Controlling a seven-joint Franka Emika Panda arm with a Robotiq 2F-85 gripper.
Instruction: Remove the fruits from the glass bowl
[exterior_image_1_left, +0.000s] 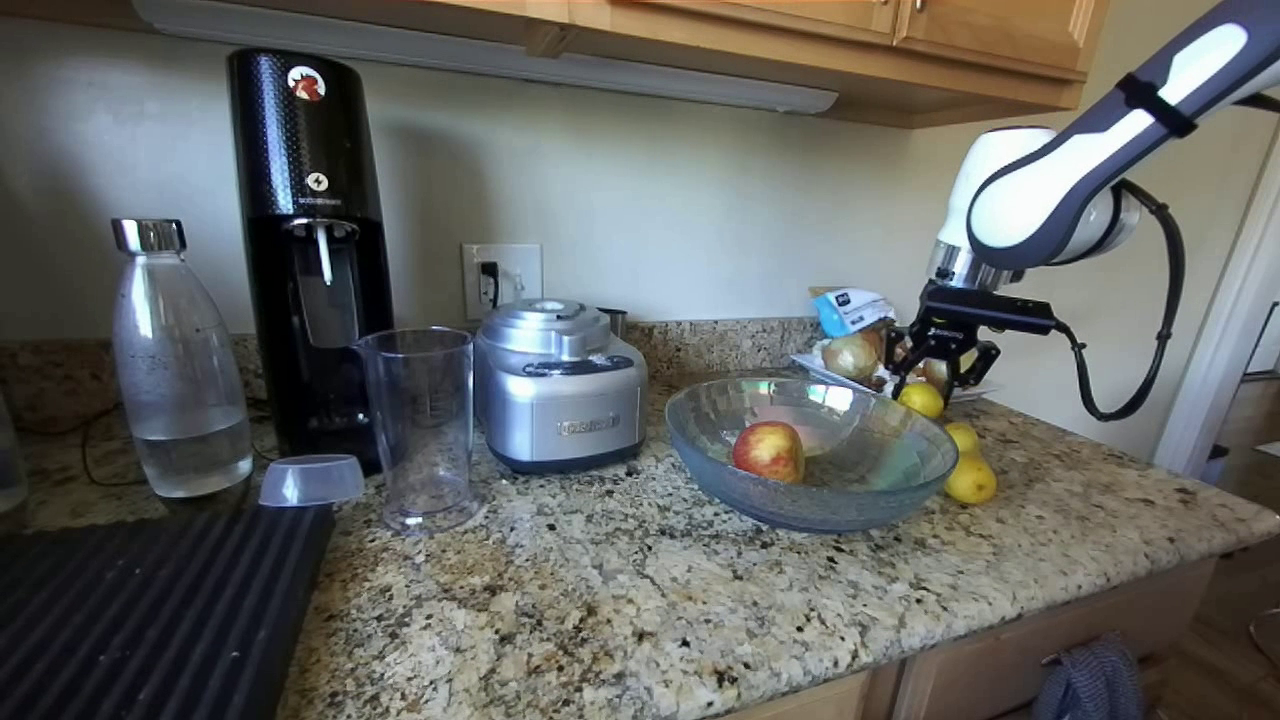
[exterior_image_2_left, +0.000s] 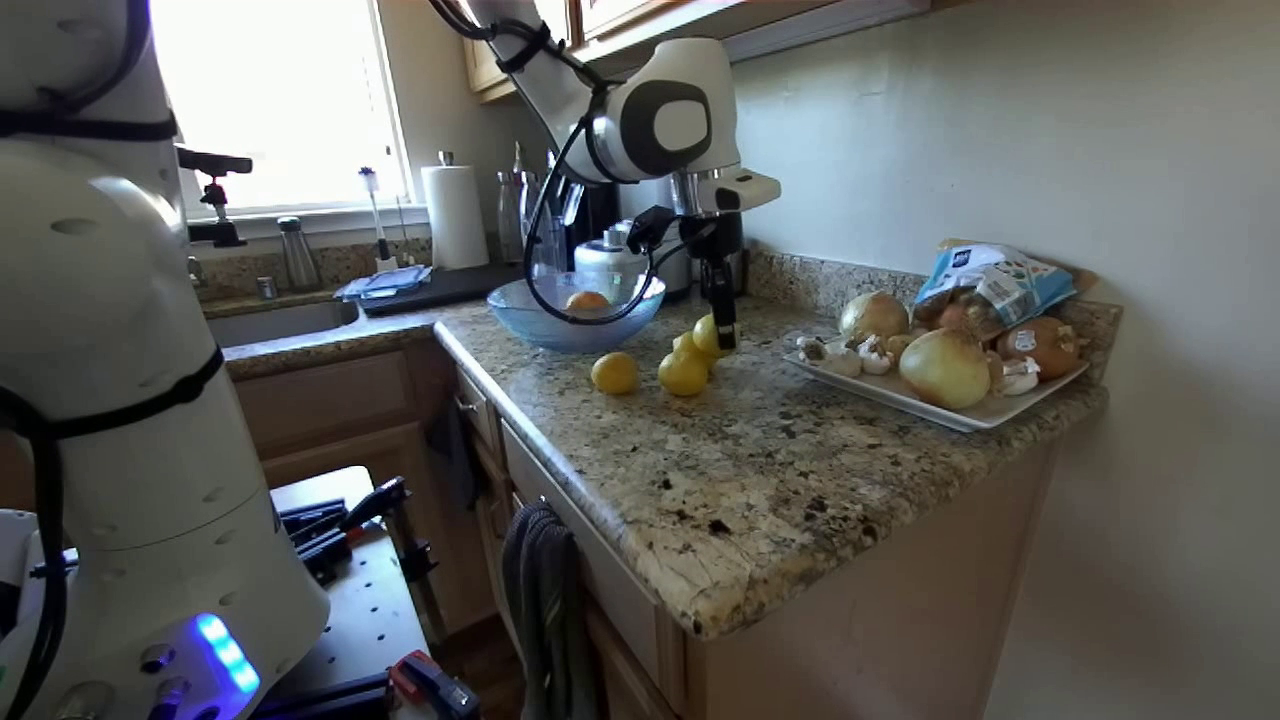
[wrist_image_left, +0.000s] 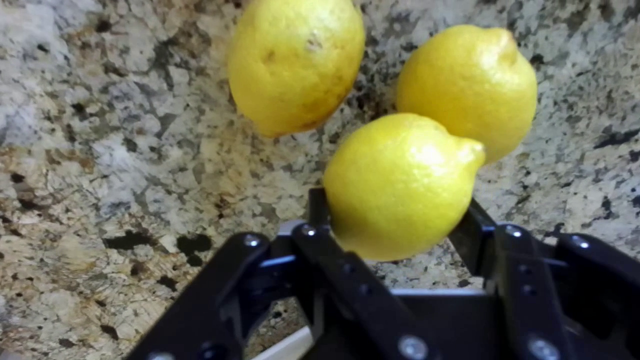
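My gripper (wrist_image_left: 397, 207) is shut on a yellow lemon (wrist_image_left: 400, 190), a finger pressed against either side of it. In both exterior views the gripper (exterior_image_1_left: 925, 388) points down beside the glass bowl, with the held lemon (exterior_image_2_left: 706, 335) low over the counter; whether it touches the counter I cannot tell. Other lemons lie on the granite close by: one (wrist_image_left: 300, 60) apart, one (wrist_image_left: 470, 85) partly behind the held fruit, and one (exterior_image_2_left: 614, 373) nearer the counter's front edge. Inside the clear glass bowl (exterior_image_1_left: 810, 510) a red-yellow apple (exterior_image_1_left: 768, 452) sits alone.
A white plate (exterior_image_2_left: 880, 395) of onions and garlic stands against the wall near the gripper. Beyond the bowl are a steel food processor (exterior_image_1_left: 565, 410), a tall clear cup (exterior_image_1_left: 420, 430) and a black soda machine (exterior_image_1_left: 310, 150). Wooden cabinets (exterior_image_1_left: 760, 50) hang above.
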